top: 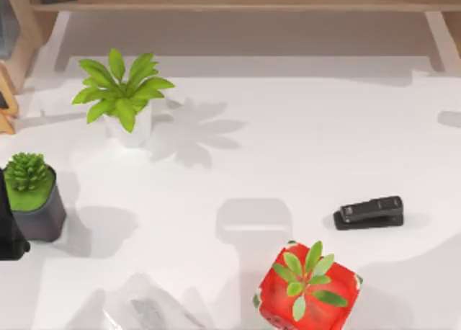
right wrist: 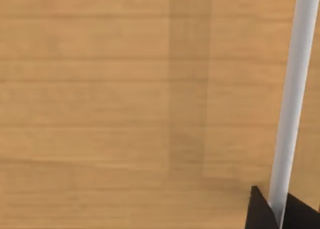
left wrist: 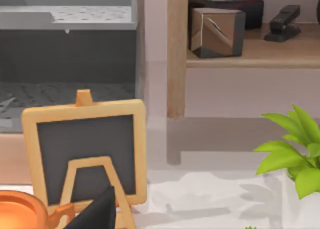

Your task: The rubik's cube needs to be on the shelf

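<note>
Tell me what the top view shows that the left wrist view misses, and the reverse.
Top view alone: red cube-shaped planter, black stapler on the table, dark grey pot holding a spiky green plant.
Left wrist view alone: orange dish, brown box on the light wooden shelf.
Both: the small wood-framed chalkboard easel, the leafy green plant in a white pot and the white tabletop.
</note>
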Motion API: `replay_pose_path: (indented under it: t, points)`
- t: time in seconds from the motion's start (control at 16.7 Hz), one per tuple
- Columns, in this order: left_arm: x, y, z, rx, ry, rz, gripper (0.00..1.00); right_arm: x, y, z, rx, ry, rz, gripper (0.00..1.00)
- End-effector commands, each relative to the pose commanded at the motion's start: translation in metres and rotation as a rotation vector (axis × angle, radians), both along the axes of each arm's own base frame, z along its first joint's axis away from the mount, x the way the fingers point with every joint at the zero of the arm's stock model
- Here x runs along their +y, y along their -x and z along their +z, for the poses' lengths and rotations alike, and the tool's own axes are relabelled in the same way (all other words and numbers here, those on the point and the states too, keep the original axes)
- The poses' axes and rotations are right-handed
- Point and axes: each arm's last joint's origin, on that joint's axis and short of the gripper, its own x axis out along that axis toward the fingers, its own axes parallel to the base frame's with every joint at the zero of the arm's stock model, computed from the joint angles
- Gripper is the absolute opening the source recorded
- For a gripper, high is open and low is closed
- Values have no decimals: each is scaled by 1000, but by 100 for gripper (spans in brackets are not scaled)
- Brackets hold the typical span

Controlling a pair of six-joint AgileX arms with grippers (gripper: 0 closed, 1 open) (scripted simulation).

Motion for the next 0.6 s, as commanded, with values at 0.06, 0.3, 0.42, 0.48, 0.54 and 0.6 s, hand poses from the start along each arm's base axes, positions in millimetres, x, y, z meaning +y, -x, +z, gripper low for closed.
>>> replay_pose_path:
  t: [0.06, 0.3, 0.42, 0.48, 0.54, 0.6]
  points:
    - [0, 0, 0, 0, 0, 0, 100, 0, 0, 0, 0, 0, 0, 0]
    - [0, 0, 0, 0, 0, 0, 100, -1, 1, -1, 4, -4, -4, 0]
    - [0, 0, 0, 0, 0, 0, 100, -2, 5, 1, -2, -3, -6, 0]
    - [0, 0, 0, 0, 0, 0, 100, -3, 10, 2, -5, -2, -6, 0]
    - [0, 0, 0, 0, 0, 0, 100, -3, 17, 2, -4, -3, -5, 0]
    - [0, 0, 0, 0, 0, 0, 100, -2, 27, 0, 3, -6, -3, 0]
